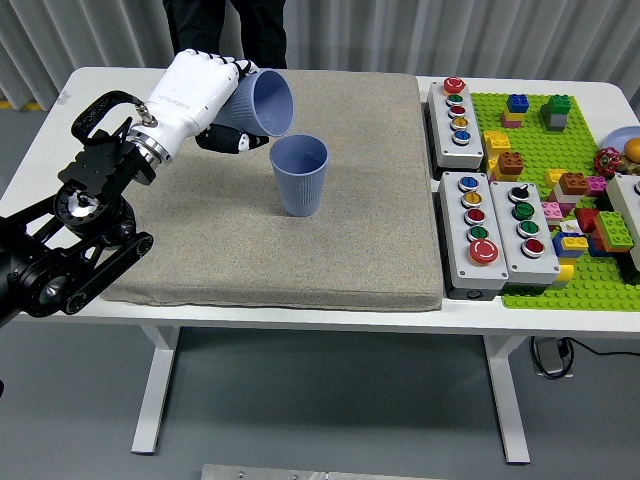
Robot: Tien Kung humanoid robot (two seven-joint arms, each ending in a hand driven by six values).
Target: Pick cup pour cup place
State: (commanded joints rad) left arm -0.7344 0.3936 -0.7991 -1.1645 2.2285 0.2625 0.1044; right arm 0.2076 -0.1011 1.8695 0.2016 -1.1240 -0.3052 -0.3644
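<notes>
left hand: fingers wrapped around the tilted cup; mouth facing right and down
standing cup: below-right of that mouth, apart

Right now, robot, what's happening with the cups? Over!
Left robot hand shut on tilted blue cup, mouth aimed down-right. Upright blue cup on grey mat, just below. Right robot hand not in view. Nothing blocking.

The left hand covers much of the tilted cup; its base is not visible. Contents of the upright cup cannot be determined. The person is cut off at the top edge. The plate is cut by the right edge.
</notes>
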